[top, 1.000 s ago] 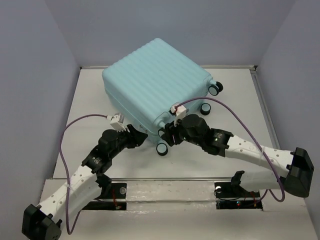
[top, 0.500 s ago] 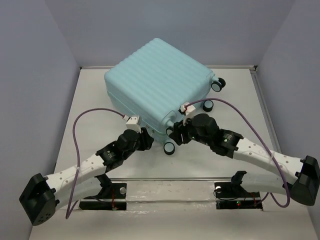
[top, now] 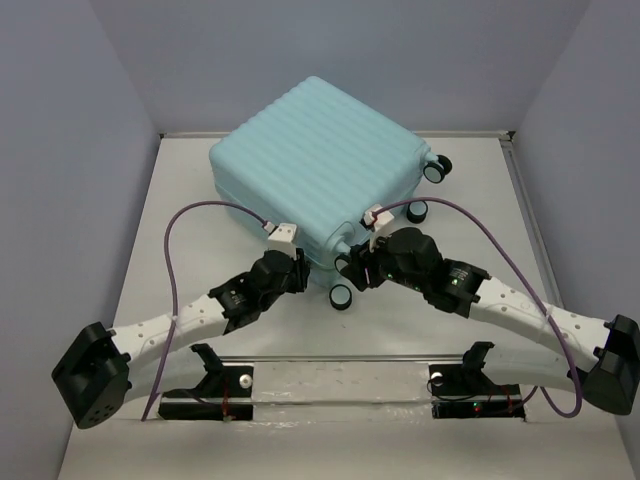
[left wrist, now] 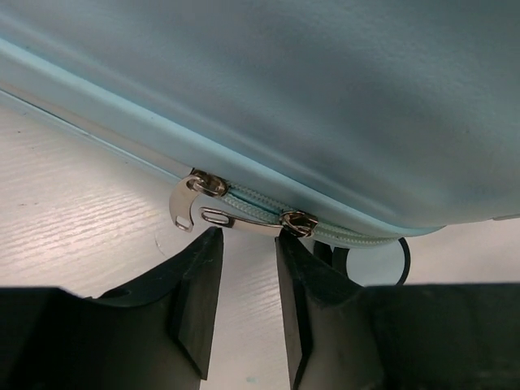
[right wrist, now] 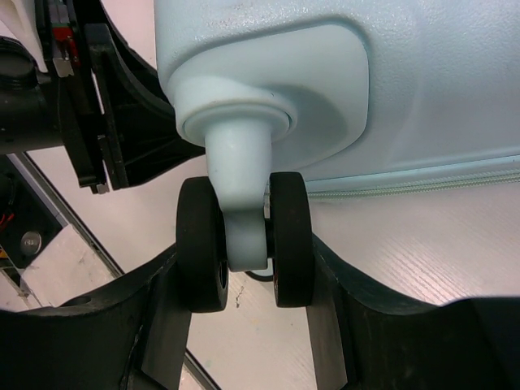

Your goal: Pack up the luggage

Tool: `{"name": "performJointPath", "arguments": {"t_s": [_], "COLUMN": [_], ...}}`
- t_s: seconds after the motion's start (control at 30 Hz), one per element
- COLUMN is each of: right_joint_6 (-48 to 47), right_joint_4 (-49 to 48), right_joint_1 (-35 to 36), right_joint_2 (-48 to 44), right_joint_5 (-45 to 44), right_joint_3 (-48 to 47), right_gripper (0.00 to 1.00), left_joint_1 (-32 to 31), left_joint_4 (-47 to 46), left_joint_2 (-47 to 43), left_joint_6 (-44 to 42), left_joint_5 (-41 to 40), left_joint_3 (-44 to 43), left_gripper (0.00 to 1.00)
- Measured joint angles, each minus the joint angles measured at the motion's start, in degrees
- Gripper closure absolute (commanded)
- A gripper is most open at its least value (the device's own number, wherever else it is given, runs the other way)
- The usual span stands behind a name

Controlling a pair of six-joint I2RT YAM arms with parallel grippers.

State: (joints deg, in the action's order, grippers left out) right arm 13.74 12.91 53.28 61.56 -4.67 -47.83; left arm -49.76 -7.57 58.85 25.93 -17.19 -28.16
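Caster point(right wrist: 290, 236) clamped in right end effector point(right wrist: 244, 272), left point(left wrist: 244, 244) ajar

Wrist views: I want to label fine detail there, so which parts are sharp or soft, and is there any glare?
Left wrist view: zipper pulls sharp with small glints, the near fingers soft and dark. Right wrist view: caster wheel crisp, the fingers beside it nearly black, a mild sheen on the luggage. Top external view: even light, soft shadows only.
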Motion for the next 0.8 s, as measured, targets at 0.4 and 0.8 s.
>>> {"name": "performJointPath", "arguments": {"t_s": [0.4, 0.8], "right_joint_6": [-0.04, -0.07], "right_joint_4": [0.24, 0.24], "right_joint_1": [-0.07, -0.07], "right_joint_2": [-0.28, -0.28], "right_joint_5": [0.02, 0.07], "right_joint_3": [0.04, 0.04], "right_gripper": [0.93, 0.93], "left_joint_1": [-4.11, -5.73], "left_joint_4": [0.52, 1.79], "left_joint_2": [1.7, -0.44], "left_joint_6": [-4.42, -4.04], "left_joint_5": [0.22, -2.36], "left_joint_3": [-1.18, -3.3], "left_gripper": [0.33, 0.54]}}
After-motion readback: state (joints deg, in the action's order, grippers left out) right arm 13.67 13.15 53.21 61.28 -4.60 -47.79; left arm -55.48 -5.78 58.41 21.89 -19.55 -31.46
